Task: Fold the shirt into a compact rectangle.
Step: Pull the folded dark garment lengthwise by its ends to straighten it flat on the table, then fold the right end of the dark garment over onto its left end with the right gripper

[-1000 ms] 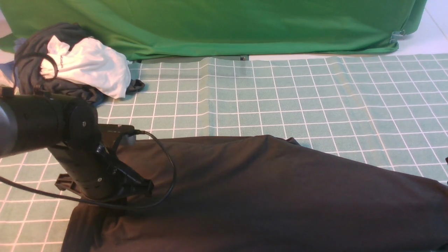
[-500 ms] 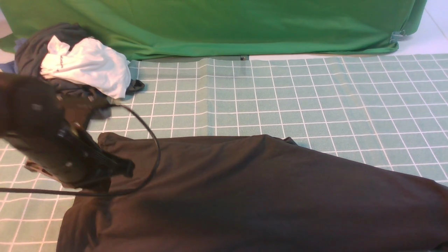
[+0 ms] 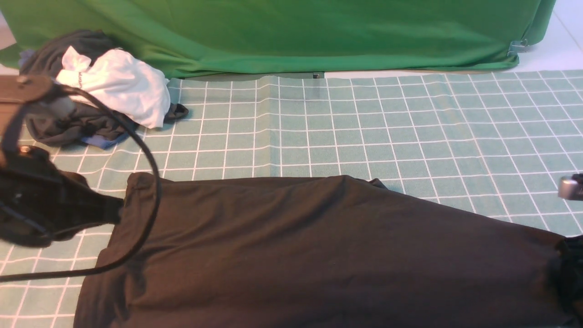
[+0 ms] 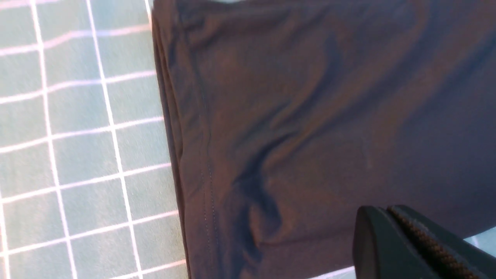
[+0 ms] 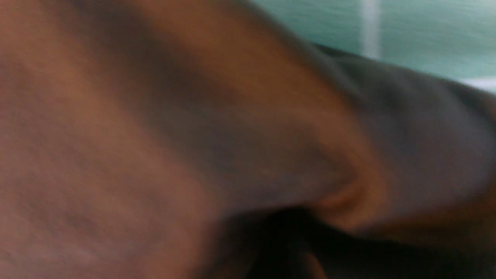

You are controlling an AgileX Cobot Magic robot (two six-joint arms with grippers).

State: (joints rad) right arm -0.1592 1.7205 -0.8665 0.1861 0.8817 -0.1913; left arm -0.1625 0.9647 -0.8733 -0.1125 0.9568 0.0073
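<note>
The black shirt (image 3: 319,255) lies spread across the near part of the checked cloth, plain side up, with soft wrinkles. My left gripper (image 3: 117,210) hovers at the shirt's left edge. In the left wrist view the left gripper (image 4: 387,211) is shut with nothing between its fingers, well above the shirt (image 4: 310,116). My right arm (image 3: 570,187) shows only at the far right edge, by the shirt's right end. The right wrist view is a close blur of the shirt (image 5: 155,135), and the right jaws do not show in it.
A white garment (image 3: 118,91) lies on a dark grey and blue bundle (image 3: 73,127) at the back left. A green drape (image 3: 296,32) runs along the back. The teal grid cloth (image 3: 364,127) covers the table. The left arm's black cable (image 3: 150,182) loops over the shirt's left corner.
My left arm has swung left off the shirt, uncovering its back left corner. The right arm has come into view at the right edge.
</note>
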